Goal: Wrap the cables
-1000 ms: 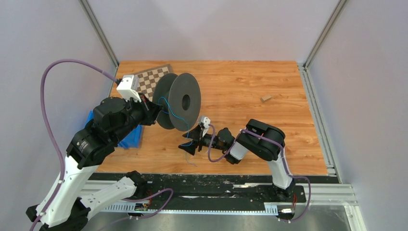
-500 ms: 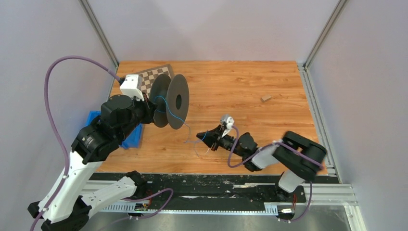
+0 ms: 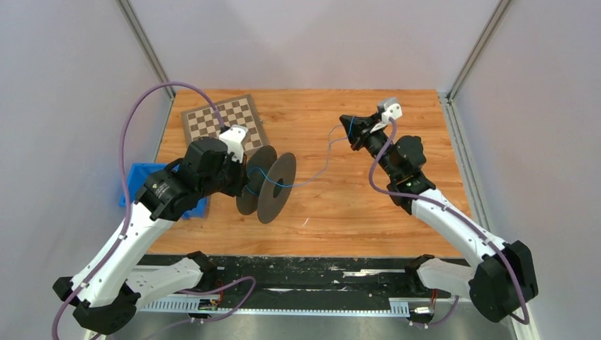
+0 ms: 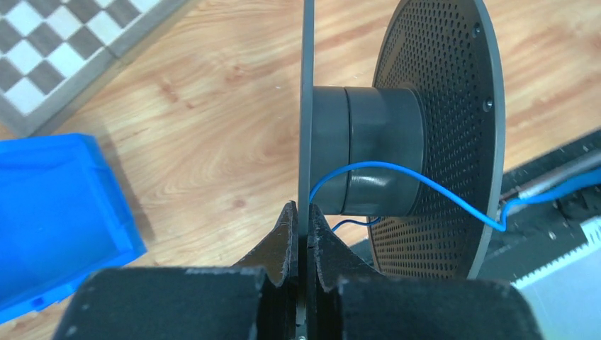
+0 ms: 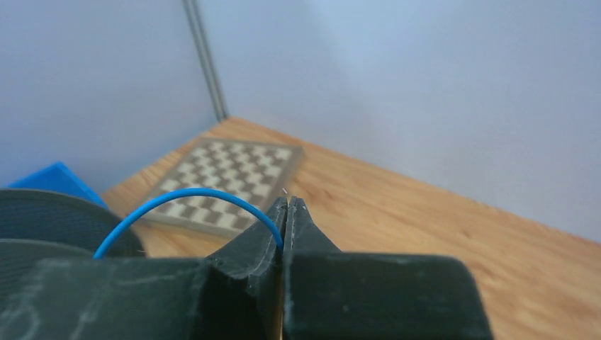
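Your left end effector (image 4: 301, 212) is clenched on the rim of one disc of the dark grey spool (image 3: 276, 188). The spool's discs stand on edge over the counter (image 3: 340, 212), near the blue bin (image 3: 133, 190) and the chessboard (image 3: 220, 119). Your right end effector (image 5: 289, 205), over the far side of the counter and well apart from the spool, grasps the thin blue cable (image 5: 191, 191), which runs in a slack curve to the spool's hub between the two discs.

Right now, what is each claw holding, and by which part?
Left claw pinches the spool by the edge of one disc. Right claw pinches the blue cable on its stretch off the spool.
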